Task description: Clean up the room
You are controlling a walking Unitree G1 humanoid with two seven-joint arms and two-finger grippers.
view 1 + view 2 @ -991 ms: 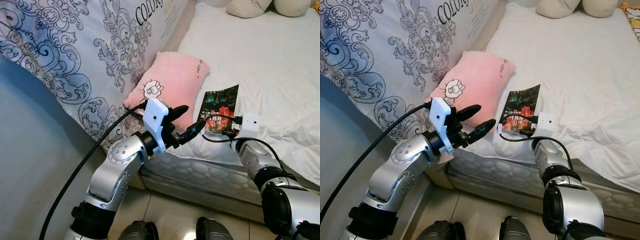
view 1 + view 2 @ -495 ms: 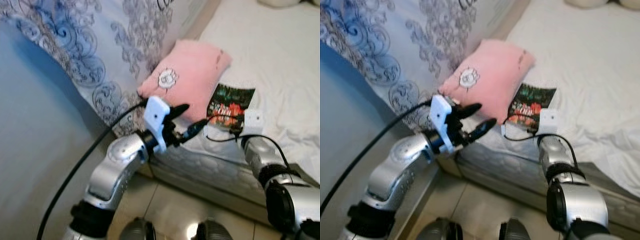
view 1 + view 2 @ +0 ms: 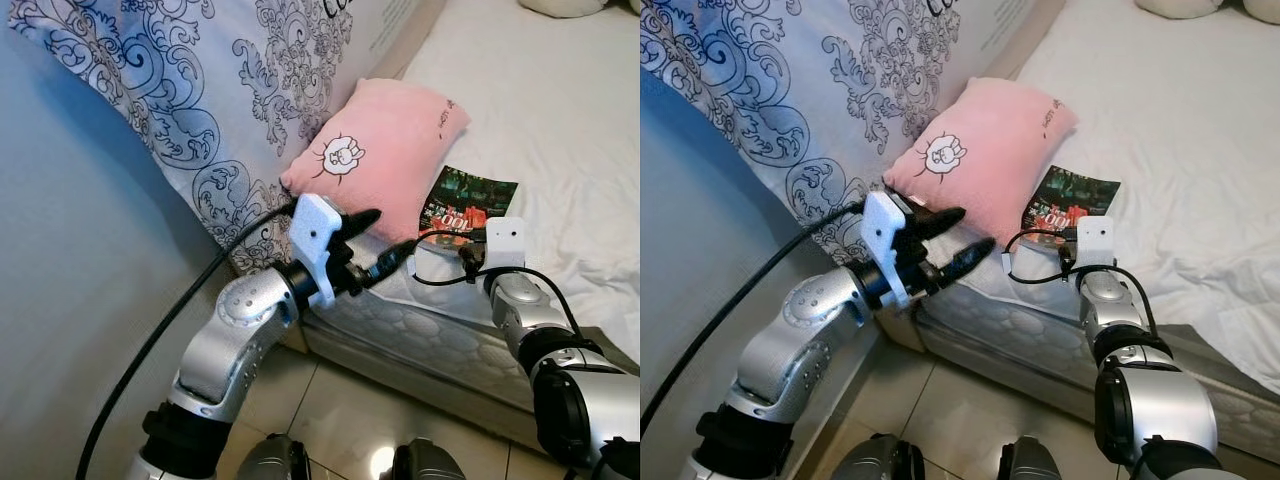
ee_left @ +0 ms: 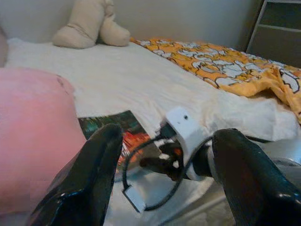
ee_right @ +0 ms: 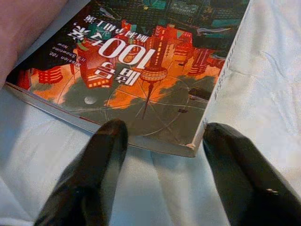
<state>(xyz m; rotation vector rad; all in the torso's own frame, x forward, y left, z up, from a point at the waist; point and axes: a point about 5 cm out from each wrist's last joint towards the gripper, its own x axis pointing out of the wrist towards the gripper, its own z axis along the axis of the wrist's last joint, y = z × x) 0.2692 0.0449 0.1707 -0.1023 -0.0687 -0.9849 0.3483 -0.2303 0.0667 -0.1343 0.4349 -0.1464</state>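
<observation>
A book point(image 3: 470, 203) with a dark cover and a red-orange city picture lies flat on the white sheet, right beside a pink pillow point(image 3: 385, 150). My right gripper point(image 5: 164, 131) is open at the book's near edge, and one black finger point(image 5: 106, 160) stands at each side of its corner. From the head, that gripper point(image 3: 463, 252) sits low at the mattress edge under its white wrist camera. My left gripper point(image 3: 388, 236) is open and holds nothing, hovering just in front of the pillow's lower corner, to the left of the book.
A large blue-and-white patterned cushion point(image 3: 250, 80) leans against the blue wall on the left. The quilted mattress side point(image 3: 420, 330) drops to a tiled floor point(image 3: 340, 415). Further along the bed lie a beige plush toy point(image 4: 89, 26) and an orange patterned blanket point(image 4: 225, 61).
The whole picture has swung and sharpened, so the camera moved. Both grippers have shifted a little left relative to the book and pillow.
</observation>
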